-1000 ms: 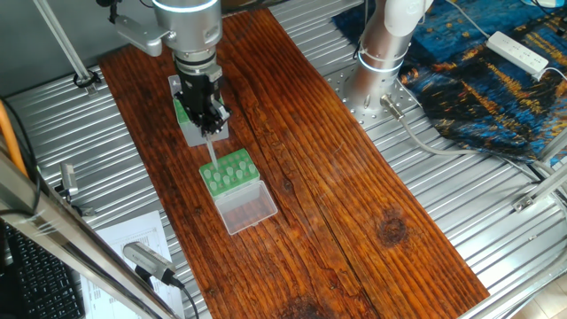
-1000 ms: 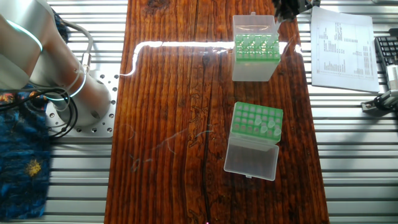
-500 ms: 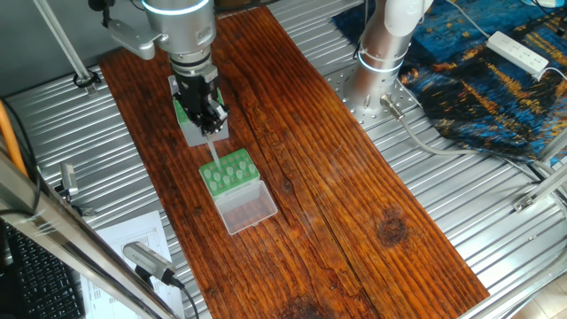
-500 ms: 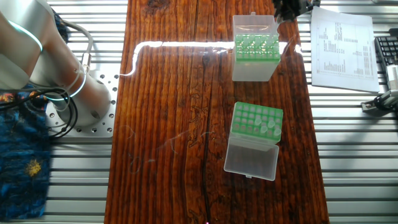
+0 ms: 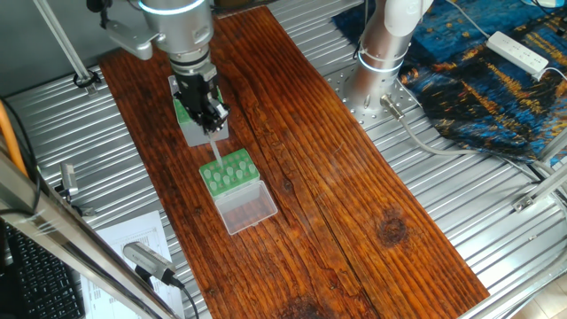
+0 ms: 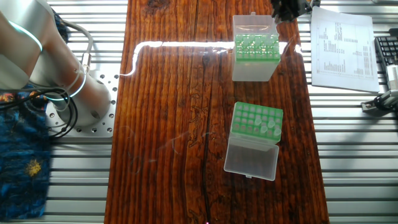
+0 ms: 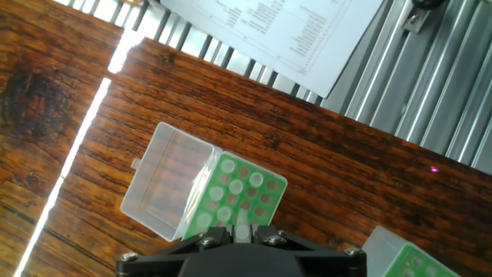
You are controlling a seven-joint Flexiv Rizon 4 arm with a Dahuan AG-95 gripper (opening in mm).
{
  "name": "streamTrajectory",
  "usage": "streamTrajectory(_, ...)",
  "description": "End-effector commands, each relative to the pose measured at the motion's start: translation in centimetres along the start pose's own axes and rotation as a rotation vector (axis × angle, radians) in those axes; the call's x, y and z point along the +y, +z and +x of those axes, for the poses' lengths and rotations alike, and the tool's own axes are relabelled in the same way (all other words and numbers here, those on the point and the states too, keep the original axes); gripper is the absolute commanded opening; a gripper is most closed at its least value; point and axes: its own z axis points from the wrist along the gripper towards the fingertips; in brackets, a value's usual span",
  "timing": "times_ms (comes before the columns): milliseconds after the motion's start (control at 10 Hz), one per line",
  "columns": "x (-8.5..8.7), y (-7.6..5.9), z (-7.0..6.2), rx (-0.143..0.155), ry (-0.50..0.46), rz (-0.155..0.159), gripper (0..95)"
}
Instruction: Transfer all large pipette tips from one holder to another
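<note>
Hand view looks straight down past the black two-finger gripper (image 7: 242,233), whose tips are pinched together on one pale, translucent cone-shaped pipette tip (image 7: 242,228); only its round open top shows between them. Directly beneath sits the low, squat green rack (image 7: 234,198) with its grid of round holes, several of them already filled with whitish tips, and its clear, boxy plastic lid (image 7: 165,187) swung open flat on the boards beside it. A corner of the taller box with a green perforated top plate (image 7: 411,258) pokes in at the lower right edge.

From one fixed view, the silver arm hangs over the far end of the dark, strongly grained wooden tabletop (image 5: 354,177), and the slim tip (image 5: 212,147) dangles from the gripper (image 5: 211,124) just above the low rack (image 5: 229,172). The tall grey-sided box (image 5: 190,124) is mostly hidden behind the gripper.

From the other fixed view, the tall box (image 6: 254,57) shows frosted, translucent grey walls and a green top, well apart from the low rack (image 6: 256,121), where a few pale tips (image 6: 268,129) stand clustered at one side. The gripper (image 6: 287,7) is only a dark shape at the top edge. A printed white sheet (image 6: 342,50) lies on the ribbed metal surface (image 6: 348,155) next to the wood.
</note>
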Motion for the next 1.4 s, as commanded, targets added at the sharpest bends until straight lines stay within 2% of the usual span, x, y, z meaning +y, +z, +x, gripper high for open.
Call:
streamTrajectory(100,0.1,0.0,0.3,0.0,0.003,0.001,0.0)
streamTrajectory(900,0.0,1.3,0.6,-0.003,-0.005,0.01,0.0)
streamTrajectory(1000,-0.1,1.4,0.7,-0.003,-0.01,0.009,19.0)
streamTrajectory(1400,-0.1,1.4,0.8,-0.001,-0.013,0.012,19.0)
